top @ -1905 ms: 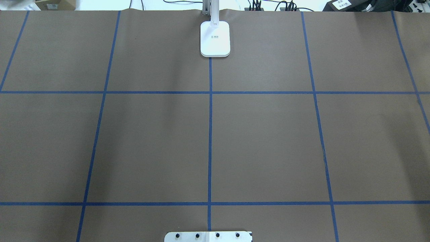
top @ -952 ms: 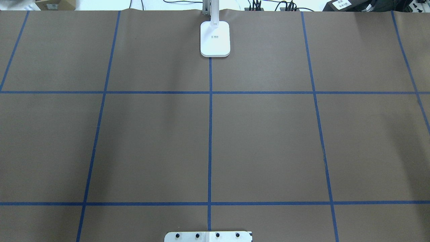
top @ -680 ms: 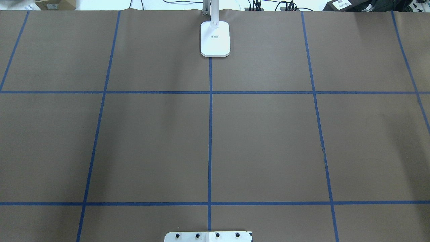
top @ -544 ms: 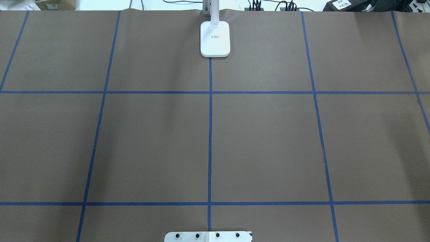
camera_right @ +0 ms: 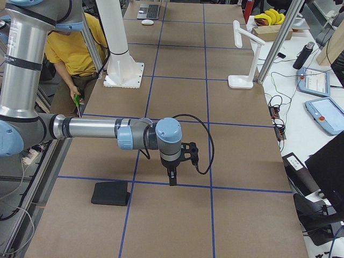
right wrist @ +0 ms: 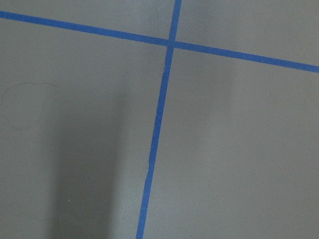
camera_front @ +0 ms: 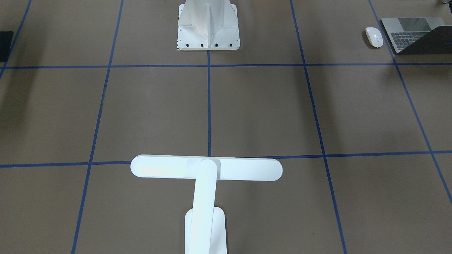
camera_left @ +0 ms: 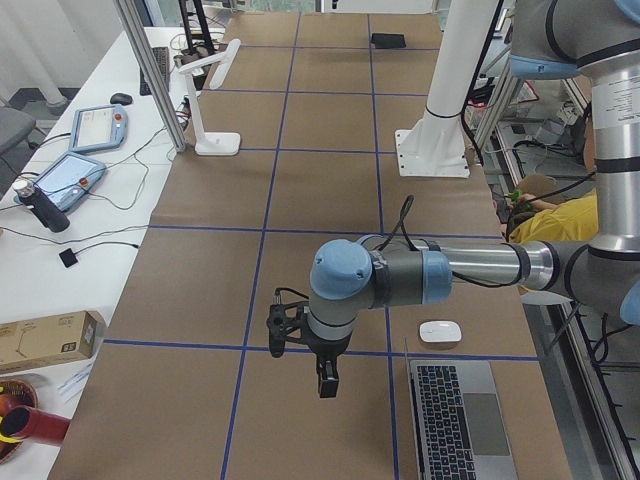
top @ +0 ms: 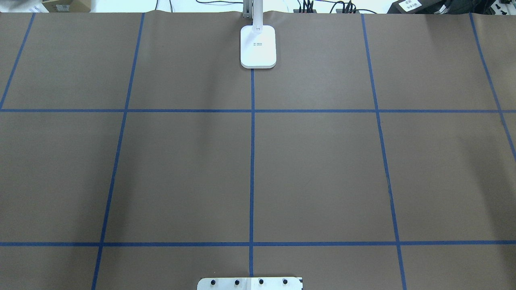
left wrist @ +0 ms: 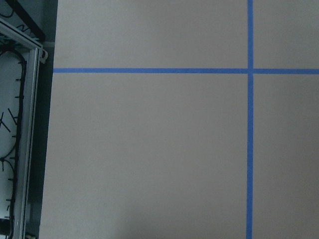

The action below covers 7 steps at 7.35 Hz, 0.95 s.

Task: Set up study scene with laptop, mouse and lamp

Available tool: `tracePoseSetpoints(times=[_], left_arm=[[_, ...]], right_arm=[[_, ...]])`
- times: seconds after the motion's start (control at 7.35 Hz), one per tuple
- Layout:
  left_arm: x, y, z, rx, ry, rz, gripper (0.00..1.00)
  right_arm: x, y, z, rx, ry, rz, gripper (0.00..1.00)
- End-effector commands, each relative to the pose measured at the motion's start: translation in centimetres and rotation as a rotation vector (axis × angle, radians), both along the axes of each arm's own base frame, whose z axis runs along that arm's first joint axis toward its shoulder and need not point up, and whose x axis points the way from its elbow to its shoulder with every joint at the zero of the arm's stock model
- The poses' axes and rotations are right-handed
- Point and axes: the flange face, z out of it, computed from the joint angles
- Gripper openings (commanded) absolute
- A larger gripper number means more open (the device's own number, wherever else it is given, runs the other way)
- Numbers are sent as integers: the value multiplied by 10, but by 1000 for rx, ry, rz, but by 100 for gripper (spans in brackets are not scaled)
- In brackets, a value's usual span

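Nothing has moved overhead; both arms reach out level, the left gripper (camera_left: 327,386) and right gripper (camera_right: 172,178) point down, their grip impossible to tell, with the glossy oval mouse (camera_left: 439,332) and grey metal laptop (camera_left: 460,425) near the left fingers (camera_left: 327,378) and the white T-shaped lamp (camera_front: 206,169) well apart.

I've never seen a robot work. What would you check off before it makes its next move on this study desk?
1. Laptop found, lid open, at the robot's left end: ok.
2. Mouse beside the laptop, not touching it: ok.
3. Lamp upright, far side from the robot, centre: ok.
4. Left gripper hovers near the laptop; open or shut: cannot tell.
5. Right gripper open or shut: cannot tell.
6. Person in yellow clear of the arms: cannot tell.
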Motion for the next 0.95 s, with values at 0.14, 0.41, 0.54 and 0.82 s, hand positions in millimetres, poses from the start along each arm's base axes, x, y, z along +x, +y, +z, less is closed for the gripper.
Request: tracePoseSetpoints(times=[0.14,0.41,0.54,0.82], left_arm=[[4,79,56,-330,64,-264,100],[-17,114,63,-610,188,-479,100],[-17,122,66,-726,203,-539,99],[-11,136,91,-932,235,-666,97]], right_arm=[[0,1,0,2,0,-1,100],[0,1,-1,25,1,-1,100],[0,1,-1,26,1,-1,100],[0,1,-1,26,1,-1,100]])
